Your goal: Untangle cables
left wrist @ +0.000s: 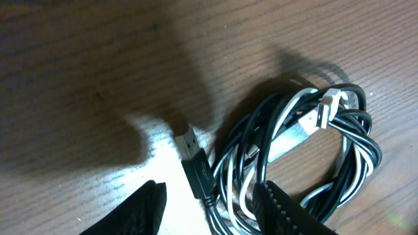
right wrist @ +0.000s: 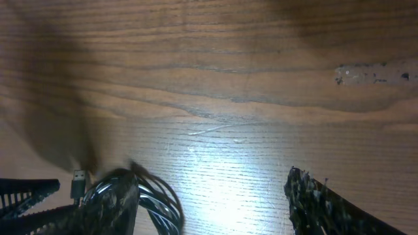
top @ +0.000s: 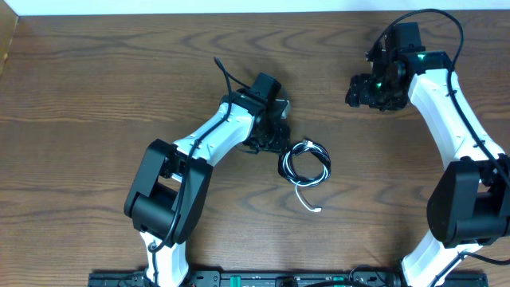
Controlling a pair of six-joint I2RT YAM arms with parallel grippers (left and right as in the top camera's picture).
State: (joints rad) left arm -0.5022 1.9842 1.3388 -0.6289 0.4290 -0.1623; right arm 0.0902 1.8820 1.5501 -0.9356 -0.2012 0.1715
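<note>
The black and white cables [top: 305, 163] lie as one small tangled coil on the wooden table, with a white tail [top: 309, 201] trailing towards the front. In the left wrist view the coil [left wrist: 307, 150] shows a black USB plug [left wrist: 193, 156] and a white plug [left wrist: 325, 108]. My left gripper [top: 275, 143] is open at the coil's left edge. Its fingers [left wrist: 209, 219] straddle the black plug's cord and a few strands. My right gripper [top: 356, 92] is open and empty, above the table to the right of and beyond the coil. Its view [right wrist: 212, 209] shows the coil [right wrist: 160, 202] at the lower left.
The wooden table [top: 96, 96] extends around the coil. A pale scuff mark [right wrist: 372, 72] shows on the wood in the right wrist view. The arm bases stand along the front edge [top: 255, 277].
</note>
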